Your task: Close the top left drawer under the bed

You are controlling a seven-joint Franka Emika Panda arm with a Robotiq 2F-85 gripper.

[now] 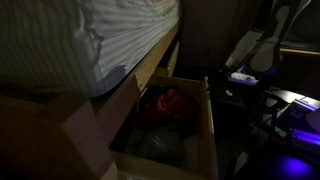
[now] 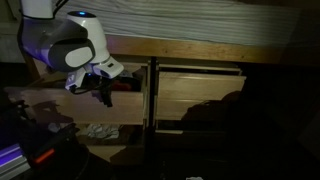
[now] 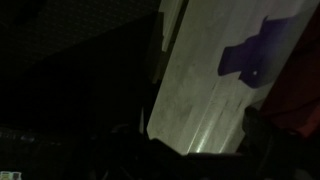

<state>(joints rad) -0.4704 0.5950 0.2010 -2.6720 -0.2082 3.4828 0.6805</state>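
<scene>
At middle left in an exterior view the one gripper, its jaw gap too dark to tell, hung over the pulled-out top left drawer, probably placed to push it home past one red item, while two drawers sat stacked at right, the top one partly open.
</scene>
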